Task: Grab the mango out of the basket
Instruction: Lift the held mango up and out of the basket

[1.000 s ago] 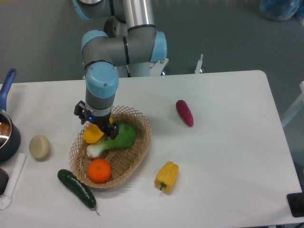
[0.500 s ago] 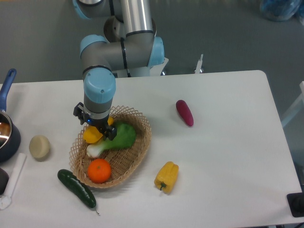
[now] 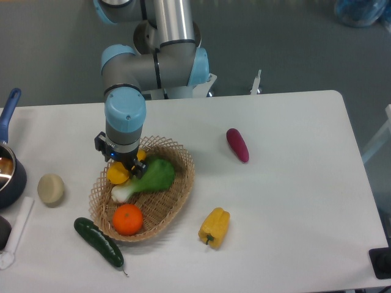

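Mango (image 3: 118, 173) left of centre, in wicker basket (image 3: 181, 183), beside leafy green vegetable (image 3: 149, 177) | gripper (image 3: 125, 165) directly above it, opening unclear | advice: centre the jaws across the fruit, avoid the greens.

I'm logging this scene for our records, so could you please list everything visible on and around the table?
basket: one, light tan wicker, left-centre of the table
mango: one, yellow-orange, upper left of the basket, partly hidden under the gripper
leafy vegetable: one, green with a white stem, middle of the basket
orange: one, orange, near end of the basket
cucumber: one, dark green, on the table by the basket's lower left
bell pepper: one, yellow, on the table right of the basket
eggplant: one, purple, centre-right
potato: one, beige, left of the basket
pot: one, dark blue, left edge, cut off
table: one, white
gripper: one, black, over the mango; arm grey and light blue
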`<state>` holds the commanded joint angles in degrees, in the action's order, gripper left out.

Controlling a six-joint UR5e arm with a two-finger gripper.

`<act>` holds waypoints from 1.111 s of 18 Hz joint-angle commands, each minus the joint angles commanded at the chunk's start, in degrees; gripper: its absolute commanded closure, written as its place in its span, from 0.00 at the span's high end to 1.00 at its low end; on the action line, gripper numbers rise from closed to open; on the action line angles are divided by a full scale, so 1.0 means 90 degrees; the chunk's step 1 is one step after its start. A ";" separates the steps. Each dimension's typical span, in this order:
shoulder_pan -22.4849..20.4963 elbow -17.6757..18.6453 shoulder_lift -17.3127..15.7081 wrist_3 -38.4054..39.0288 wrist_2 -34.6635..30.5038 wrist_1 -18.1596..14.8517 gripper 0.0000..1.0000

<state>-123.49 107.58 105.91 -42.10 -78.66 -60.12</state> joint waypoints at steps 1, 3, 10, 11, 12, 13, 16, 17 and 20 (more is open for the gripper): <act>-0.0010 -0.0010 0.0000 -0.0010 -0.0039 0.0000 0.53; -0.0010 -0.0029 0.0000 -0.0020 -0.0039 0.0000 0.47; -0.0098 -0.0137 -0.0068 -0.0127 -0.0039 -0.0010 0.39; -0.0127 -0.0195 -0.0136 -0.0166 -0.0039 -0.0019 0.39; -0.0243 -0.0263 -0.0224 -0.0195 -0.0029 -0.0020 0.39; -0.0360 -0.0360 -0.0331 -0.0195 -0.0020 -0.0020 0.40; -0.0906 -0.0615 -0.0672 -0.0244 0.0019 -0.0039 0.40; -0.1131 -0.0683 -0.0799 -0.0302 0.0087 -0.0039 0.40; -0.1698 -0.0908 -0.0976 -0.0517 0.0146 -0.0039 0.40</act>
<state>-138.77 99.41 97.12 -46.76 -77.34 -60.47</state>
